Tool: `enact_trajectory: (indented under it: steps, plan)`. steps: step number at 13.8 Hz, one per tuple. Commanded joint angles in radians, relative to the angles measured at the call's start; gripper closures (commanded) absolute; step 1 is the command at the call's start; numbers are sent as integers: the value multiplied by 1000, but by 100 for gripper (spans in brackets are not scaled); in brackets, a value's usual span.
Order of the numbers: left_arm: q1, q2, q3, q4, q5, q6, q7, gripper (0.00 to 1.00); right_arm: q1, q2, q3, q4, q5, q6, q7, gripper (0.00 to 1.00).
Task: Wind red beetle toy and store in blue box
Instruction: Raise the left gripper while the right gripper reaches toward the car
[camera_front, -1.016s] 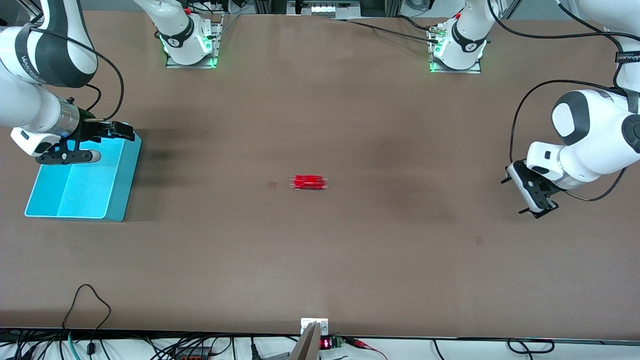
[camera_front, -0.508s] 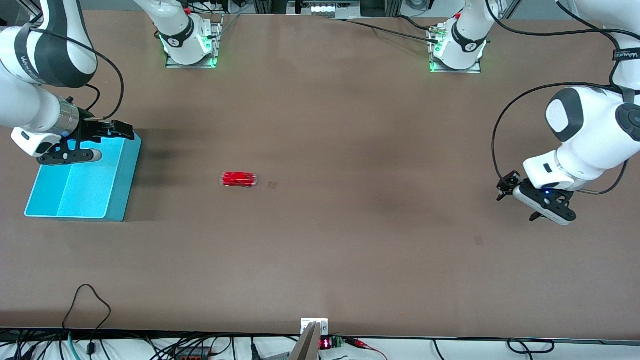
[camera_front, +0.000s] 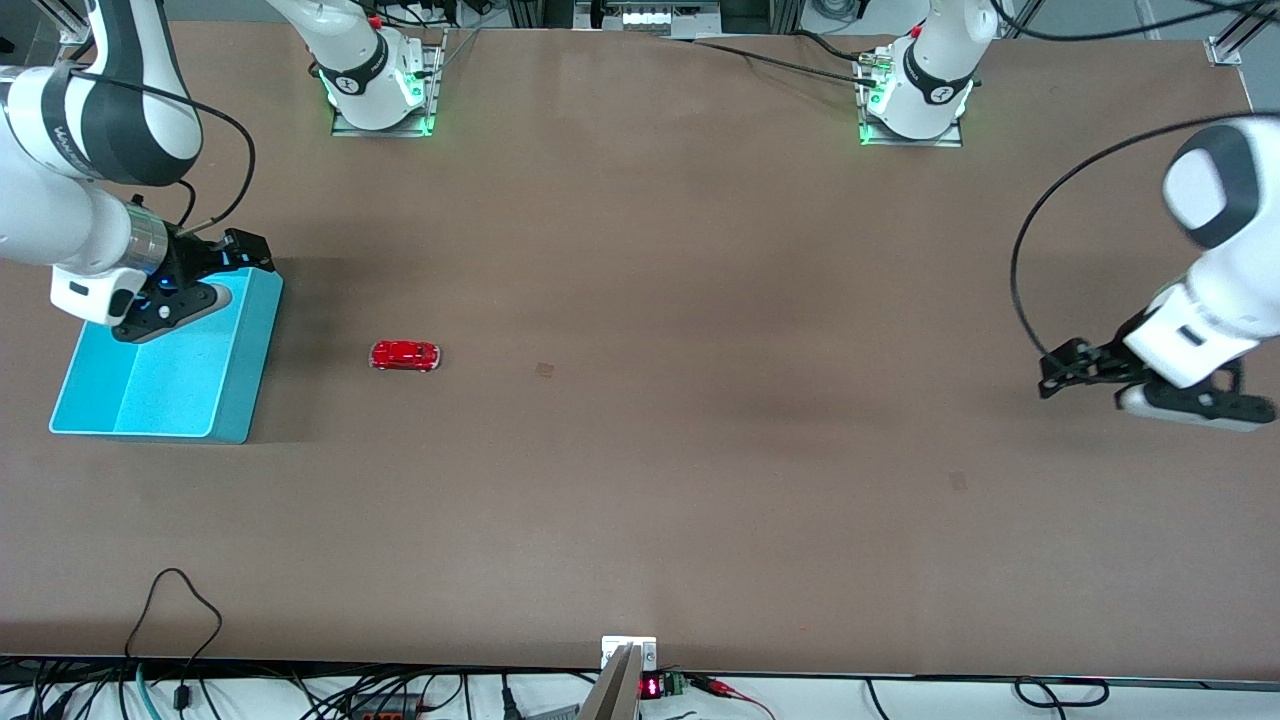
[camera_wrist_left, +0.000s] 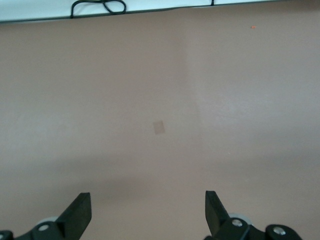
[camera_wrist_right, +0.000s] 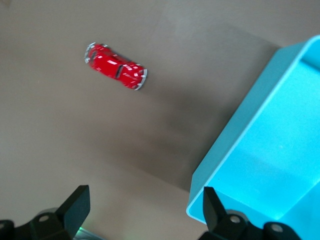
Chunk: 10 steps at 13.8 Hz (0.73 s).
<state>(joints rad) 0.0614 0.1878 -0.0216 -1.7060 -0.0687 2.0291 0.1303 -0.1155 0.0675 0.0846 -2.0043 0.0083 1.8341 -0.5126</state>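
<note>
The red beetle toy (camera_front: 404, 355) stands on the brown table, a short way from the blue box (camera_front: 250, 370) at the right arm's end. My right gripper (camera_front: 255, 255) hovers open and empty over the box's corner farthest from the front camera. Its wrist view shows the toy (camera_wrist_right: 116, 66), the box (camera_wrist_right: 280, 150) and the open right gripper (camera_wrist_right: 145, 210). My left gripper (camera_front: 1058, 368) is open and empty over bare table at the left arm's end. In its wrist view the left gripper (camera_wrist_left: 147, 210) has only table between its fingers.
Two small tape marks (camera_front: 545, 370) (camera_front: 957, 481) lie on the table; one shows in the left wrist view (camera_wrist_left: 159, 127). The arm bases (camera_front: 380, 90) (camera_front: 915, 95) stand along the table's edge farthest from the front camera. Cables (camera_front: 180, 600) lie at the edge nearest it.
The toy has rolled along the table from its middle toward the blue box. My left arm has swung outward toward its end. My right gripper turned slightly over the box.
</note>
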Motion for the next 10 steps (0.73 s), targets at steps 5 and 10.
enact_trajectory:
  steps: [5, 10]
  plan:
    - [-129, -88, 91, 106, 14, -253, -167, 0, 27, -35, 11, -235, -5, 296, -407, 0]
    - [-120, -180, 92, 28, 14, -320, -181, 0, 97, 35, 11, -248, -108, 456, -595, 0]
